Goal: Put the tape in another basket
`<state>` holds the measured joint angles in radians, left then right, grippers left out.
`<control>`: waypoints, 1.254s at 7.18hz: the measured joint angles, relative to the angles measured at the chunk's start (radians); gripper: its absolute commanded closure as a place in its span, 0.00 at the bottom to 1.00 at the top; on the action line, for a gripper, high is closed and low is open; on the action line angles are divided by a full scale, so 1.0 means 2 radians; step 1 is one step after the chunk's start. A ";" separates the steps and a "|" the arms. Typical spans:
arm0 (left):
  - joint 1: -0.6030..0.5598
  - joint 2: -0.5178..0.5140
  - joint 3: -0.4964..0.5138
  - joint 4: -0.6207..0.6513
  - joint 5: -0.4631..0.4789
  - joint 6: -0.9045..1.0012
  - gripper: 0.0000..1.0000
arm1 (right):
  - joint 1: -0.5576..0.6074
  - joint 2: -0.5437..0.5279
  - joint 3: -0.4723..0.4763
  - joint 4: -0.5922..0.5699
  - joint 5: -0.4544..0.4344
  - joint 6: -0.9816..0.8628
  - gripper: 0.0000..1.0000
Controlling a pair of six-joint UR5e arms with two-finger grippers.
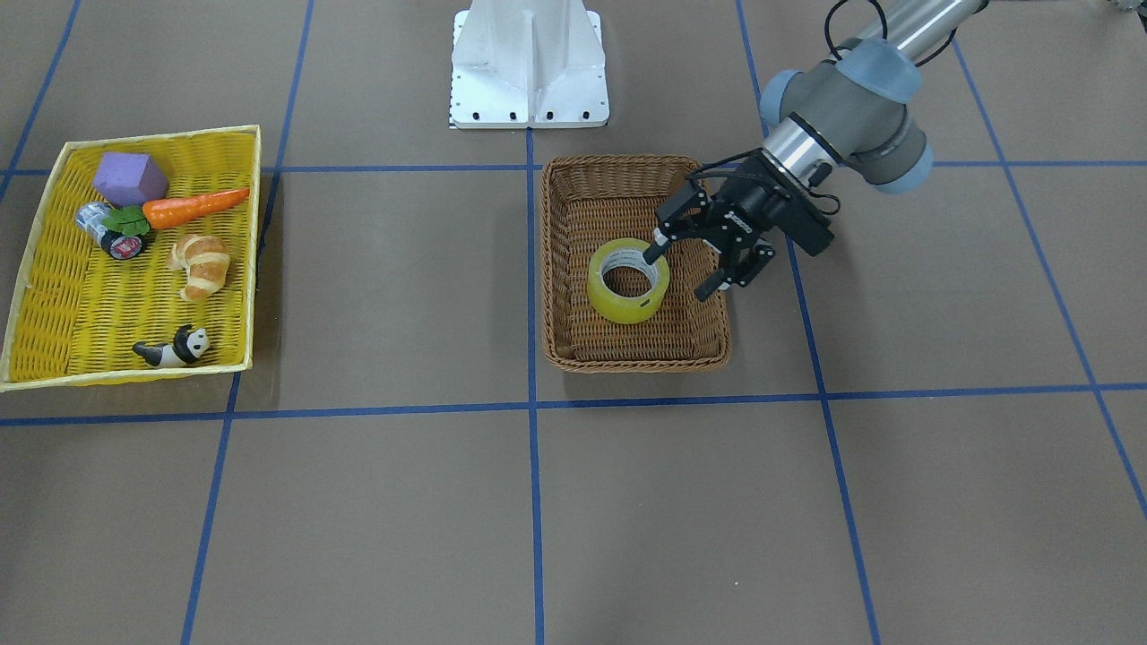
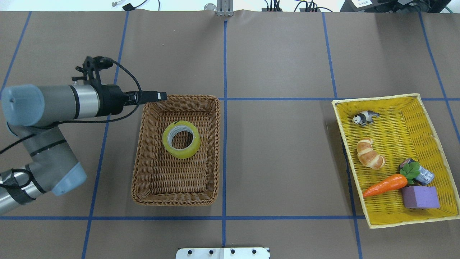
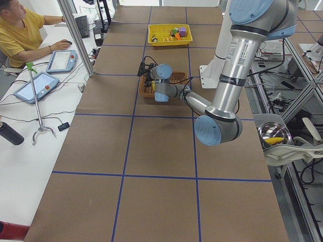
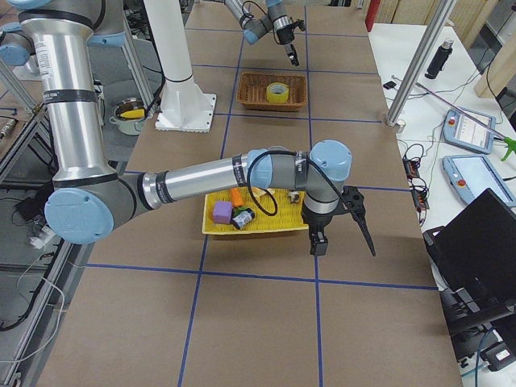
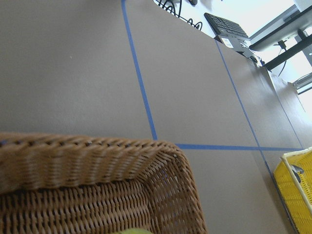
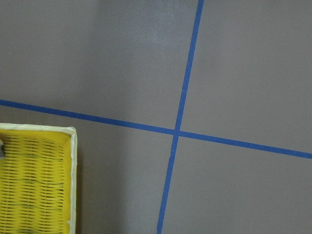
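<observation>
The yellow tape [image 1: 627, 309] lies flat in the brown wicker basket [image 1: 636, 363], toward its far half; it also shows in the overhead view [image 2: 181, 154]. My left gripper [image 1: 679, 275] is open and empty, hovering above the basket's left far corner [image 2: 160, 95], beside the tape and apart from it. The left wrist view shows the basket's rim [image 5: 73, 161] and a sliver of tape at the bottom edge. My right gripper [image 4: 343, 230] shows only in the exterior right view, above the table near the yellow tray; I cannot tell whether it is open or shut.
A shallow yellow woven tray [image 2: 395, 118] on my right holds a toy panda [image 2: 364, 117], a croissant [image 2: 370, 154], a carrot [image 2: 384, 184], a purple block [image 2: 419, 197] and a small dark can [image 2: 424, 176]. The robot's base [image 1: 529, 63] stands behind the basket.
</observation>
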<state>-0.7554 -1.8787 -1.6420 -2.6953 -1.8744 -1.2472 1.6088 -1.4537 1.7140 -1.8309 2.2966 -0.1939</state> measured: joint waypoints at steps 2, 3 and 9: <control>-0.104 0.003 -0.001 0.099 -0.089 0.108 0.01 | 0.003 -0.021 -0.001 0.025 -0.003 0.000 0.00; -0.156 0.008 -0.002 0.169 -0.126 0.197 0.01 | 0.004 -0.029 -0.001 0.033 -0.006 0.002 0.00; -0.382 0.045 -0.005 0.582 -0.202 0.692 0.01 | 0.002 -0.036 -0.003 0.038 -0.024 0.031 0.00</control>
<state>-1.5199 -1.7877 -1.6530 -1.5305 -2.2791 0.1365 1.6134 -1.5251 1.7084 -1.7542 2.2490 -0.1329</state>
